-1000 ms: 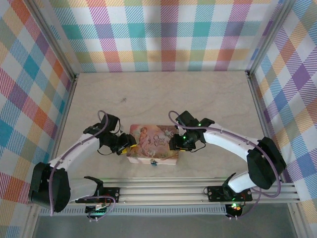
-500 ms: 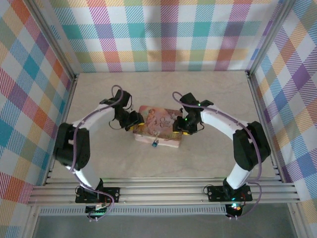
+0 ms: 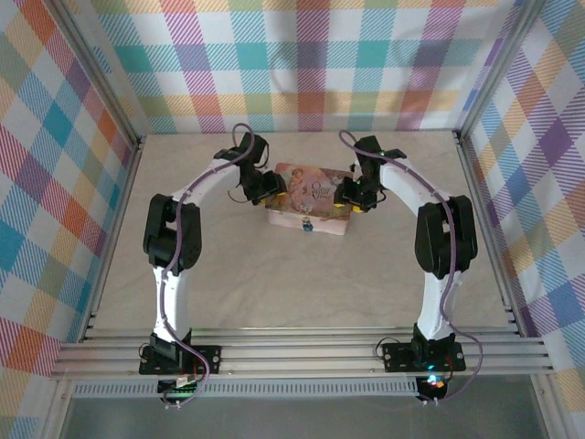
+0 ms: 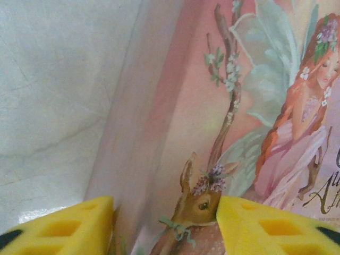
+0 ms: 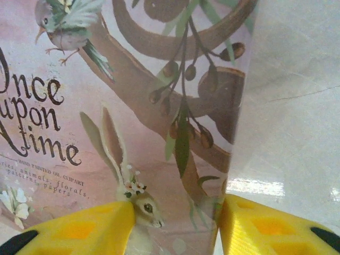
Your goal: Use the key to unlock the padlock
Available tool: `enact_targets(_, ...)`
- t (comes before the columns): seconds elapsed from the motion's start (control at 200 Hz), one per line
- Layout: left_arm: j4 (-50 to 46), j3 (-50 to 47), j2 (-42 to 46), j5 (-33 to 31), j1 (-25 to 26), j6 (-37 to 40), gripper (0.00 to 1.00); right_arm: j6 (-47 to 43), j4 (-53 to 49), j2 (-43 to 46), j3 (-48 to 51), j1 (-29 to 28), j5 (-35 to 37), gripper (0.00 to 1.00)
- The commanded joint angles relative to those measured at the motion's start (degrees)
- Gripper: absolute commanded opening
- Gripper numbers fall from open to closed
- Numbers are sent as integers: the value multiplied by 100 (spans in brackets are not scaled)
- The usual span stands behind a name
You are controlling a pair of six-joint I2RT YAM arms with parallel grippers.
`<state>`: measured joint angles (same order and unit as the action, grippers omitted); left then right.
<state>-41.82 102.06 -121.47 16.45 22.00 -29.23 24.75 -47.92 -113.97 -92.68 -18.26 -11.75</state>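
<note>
- A robotics lab test cell (no home, this): plaid-printed walls (image 3: 311, 55) box in a pale tabletop (image 3: 302, 274).
- Aluminium frame rails (image 3: 302, 352) carry two bolted robot arms (image 3: 167, 293).

pastel plaid fabric walls (image 3: 311, 64) in pink, teal, orange and purple close in three sides. the floor is a pale marble-look tabletop (image 3: 274, 283) with faint grey veins, evenly lit. silver aluminium rails (image 3: 302, 352) run along its near edge, and silver corner posts (image 3: 96, 71) slant up at the back.

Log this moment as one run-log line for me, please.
left end effector: astride left end of box, grip unclear | right end effector: astride right end of box, grip unclear | padlock: at near side of box
</note>
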Motion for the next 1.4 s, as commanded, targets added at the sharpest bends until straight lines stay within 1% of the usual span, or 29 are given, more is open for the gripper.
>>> enact_targets(0.0,-723,258,-276,546,665,153,62,91,451,-250,-194,-384,-647,56)
enact_targets(0.145,-1214,763,-206,114,587,502,69,447,301,138,-411,-191,-419,71)
enact_targets(0.2,-1349,933,-181,25,528,573,70,531,260,269,-509,-120,-384,74)
enact_targets(0.27,-1503,1128,-139,-102,428,669,71,582,181,424,-615,-76,-276,76)
enact_targets(0.38,-1575,1264,18,-391,219,779,73,654,69,672,-597,-72,-161,77)
enact_targets(0.5,-1582,1314,107,-675,-169,747,74,912,165,1071,-158,-89,-168,77)
enact_targets(0.625,-1510,1366,-5,-471,-588,727,74,1190,410,1662,593,-132,-84,77)
enact_targets(0.7,-1437,1369,-65,-302,-700,744,74,1324,451,1968,982,-143,5,77)
enact_targets(0.75,-1418,1373,-78,-322,-738,774,74,1366,401,2154,1151,-142,76,77)
enact_targets(0.875,-1360,1407,-154,-695,-916,729,74,1416,218,2560,1410,-143,246,77)
enact_targets(0.985,-1414,1664,-422,-1001,-1145,515,70,1469,98,2826,1559,-143,265,77)
enact_targets(1.15,-1562,2219,-900,-1696,-1280,218,64,1510,-181,3027,1622,-190,287,77)
enact_targets(1.395,-1963,3231,-1821,-2162,-1380,305,59,1602,-433,3243,1732,-383,366,76)
